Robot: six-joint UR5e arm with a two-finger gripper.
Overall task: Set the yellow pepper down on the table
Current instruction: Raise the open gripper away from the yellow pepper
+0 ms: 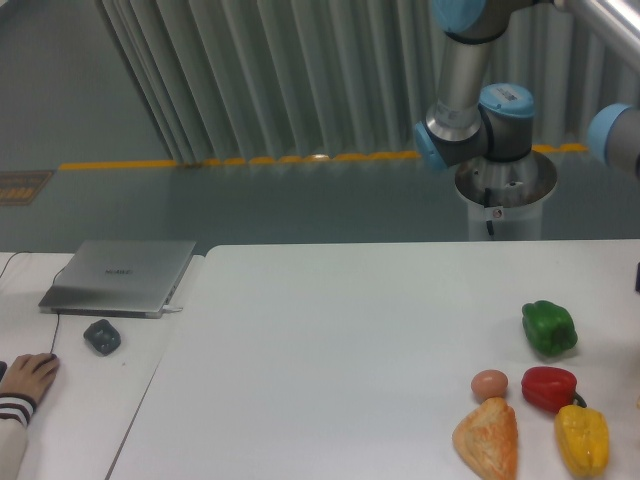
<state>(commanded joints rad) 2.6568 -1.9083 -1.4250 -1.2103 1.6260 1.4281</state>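
Observation:
The yellow pepper point(583, 439) lies on the white table point(340, 340) at the front right corner, free of the gripper. It sits just below the red pepper point(549, 387) and right of the orange-brown pastry point(488, 440). Only a dark sliver of the gripper point(637, 277) shows at the right edge of the frame, well above the yellow pepper. Its fingers are out of view. The arm's blue-capped joints point(478, 125) rise behind the table.
A green pepper point(548, 326) and a small egg-like ball point(489, 383) lie near the red pepper. On the left desk are a grey laptop point(120, 275), a mouse point(102, 336) and a person's hand point(28, 377).

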